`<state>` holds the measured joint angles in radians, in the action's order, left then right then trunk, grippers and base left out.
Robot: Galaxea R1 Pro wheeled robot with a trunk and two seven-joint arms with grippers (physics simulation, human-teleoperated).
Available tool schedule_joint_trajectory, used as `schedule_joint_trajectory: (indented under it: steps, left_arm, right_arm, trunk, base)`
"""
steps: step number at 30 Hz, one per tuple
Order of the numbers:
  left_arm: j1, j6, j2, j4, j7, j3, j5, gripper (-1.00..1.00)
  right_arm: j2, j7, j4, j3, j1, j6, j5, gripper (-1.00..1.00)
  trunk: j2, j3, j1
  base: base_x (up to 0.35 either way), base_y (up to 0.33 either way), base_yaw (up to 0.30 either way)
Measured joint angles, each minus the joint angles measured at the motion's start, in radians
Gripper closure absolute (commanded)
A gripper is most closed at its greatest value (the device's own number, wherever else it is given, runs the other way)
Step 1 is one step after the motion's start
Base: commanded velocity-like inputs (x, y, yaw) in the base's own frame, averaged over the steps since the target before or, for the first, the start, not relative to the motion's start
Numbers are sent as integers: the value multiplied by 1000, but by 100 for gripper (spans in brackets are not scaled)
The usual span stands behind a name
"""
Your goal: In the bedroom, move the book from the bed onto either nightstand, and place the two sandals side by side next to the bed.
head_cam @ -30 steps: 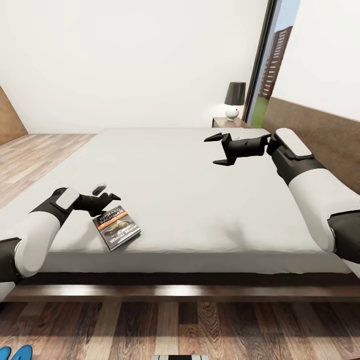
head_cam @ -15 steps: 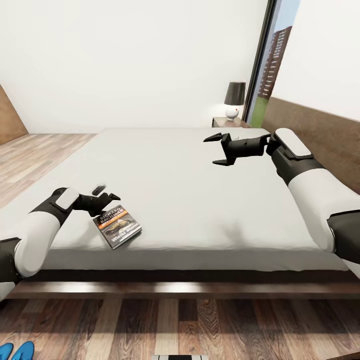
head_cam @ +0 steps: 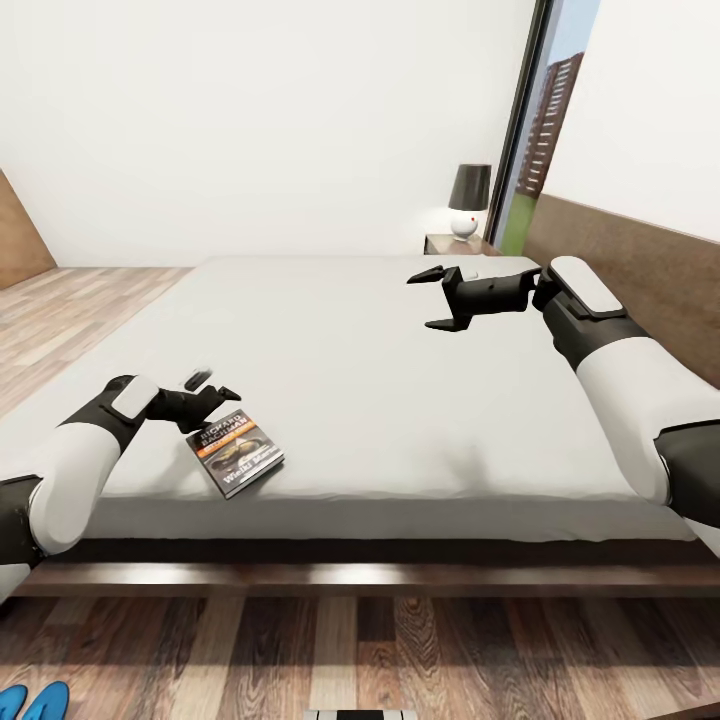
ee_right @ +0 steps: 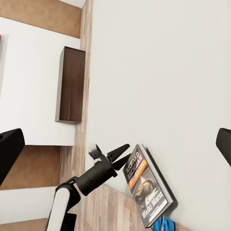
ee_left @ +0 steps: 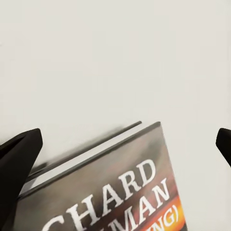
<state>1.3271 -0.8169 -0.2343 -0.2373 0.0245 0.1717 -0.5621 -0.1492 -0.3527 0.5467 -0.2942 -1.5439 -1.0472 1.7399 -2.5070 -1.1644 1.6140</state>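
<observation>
The book (head_cam: 237, 453) lies flat near the front left corner of the bed's off-white mattress (head_cam: 370, 380), cover up with its orange band showing. My left gripper (head_cam: 218, 385) hovers open just behind the book's top edge, its dark fingers (ee_left: 17, 168) straddling that edge of the book (ee_left: 110, 192). My right gripper (head_cam: 421, 302) is open and empty, held high over the mattress's far right part. A nightstand (head_cam: 447, 243) stands beyond the bed's far right corner. Blue sandals (head_cam: 30, 700) peek in on the floor at the lower left; a blue tip (ee_right: 166, 225) shows past the book (ee_right: 149, 192).
A black-shaded lamp (head_cam: 468, 200) sits on the nightstand. The wooden headboard (head_cam: 620, 260) runs along the right. The bed's dark frame (head_cam: 350, 578) borders the wood floor (head_cam: 400, 650) in front. A dark brown cabinet (ee_right: 72, 84) stands against the left wall.
The view has shifted slightly, showing a little more of the sandals. Both arms and the book hold their places.
</observation>
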Motion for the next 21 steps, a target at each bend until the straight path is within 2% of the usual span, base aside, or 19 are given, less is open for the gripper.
schedule_joint_trajectory:
  steps: [14,21]
  left_arm:
    - [0,-1,3,-4,-1,-4,9,-100]
    - [0,2,4,-1,1,-1,2,-100]
  right_arm:
    - [0,0,0,-1,0,0,-1,-100]
    - [0,0,0,-1,0,0,-1,-100]
  trunk:
    - [0,0,0]
    - [0,0,0]
  base:
    - [0,-1,0]
    - [-45,-60,0]
